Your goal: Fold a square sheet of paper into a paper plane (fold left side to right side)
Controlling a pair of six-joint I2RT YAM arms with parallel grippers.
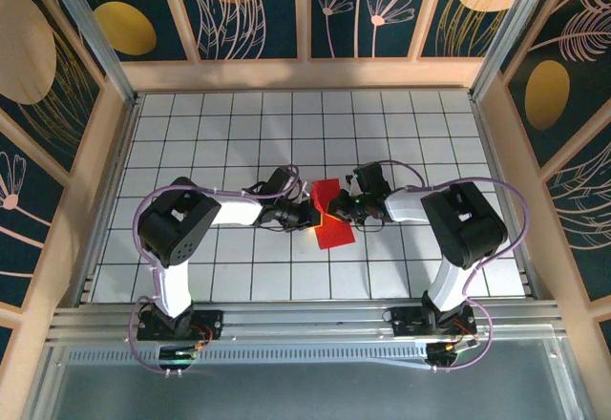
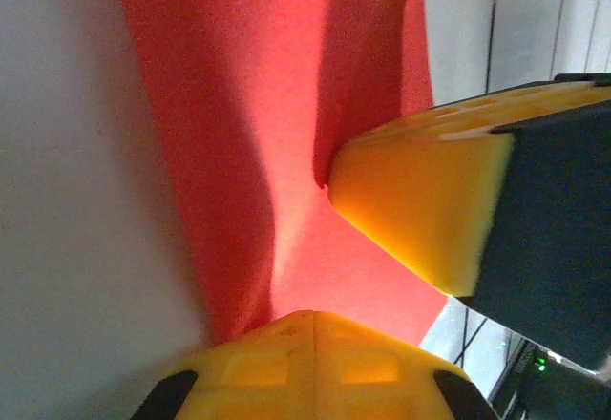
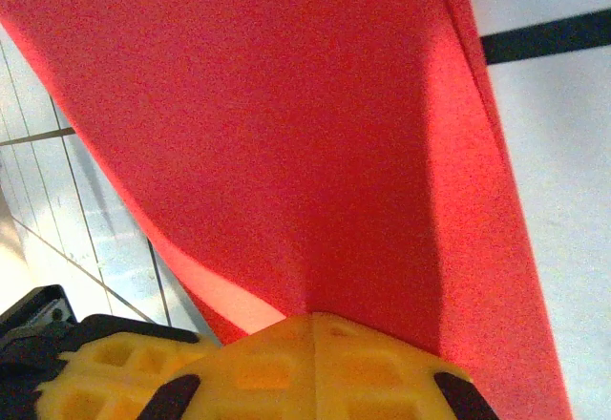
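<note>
The square sheet of paper [image 1: 334, 234], bright red, sits mid-table between the two arms, buckled, with its upper part raised. My left gripper [image 1: 313, 216] meets its left edge and my right gripper [image 1: 344, 208] its right edge. In the left wrist view the yellow jaws [image 2: 315, 317] are shut, with the paper [image 2: 239, 105] creasing out from their tip. The right gripper's finger [image 2: 420, 210] is close by. In the right wrist view the shut jaws [image 3: 315, 320] pinch the paper [image 3: 286, 105], and a fold runs up from the tip. A paper plane is out of view.
The white grid table [image 1: 229, 134] is walled by wooden rails at the left [image 1: 105, 181], back and right [image 1: 506, 181]. Both arm bases stand at the near edge [image 1: 305, 320]. The left gripper's yellow finger [image 3: 105, 372] shows low left in the right wrist view.
</note>
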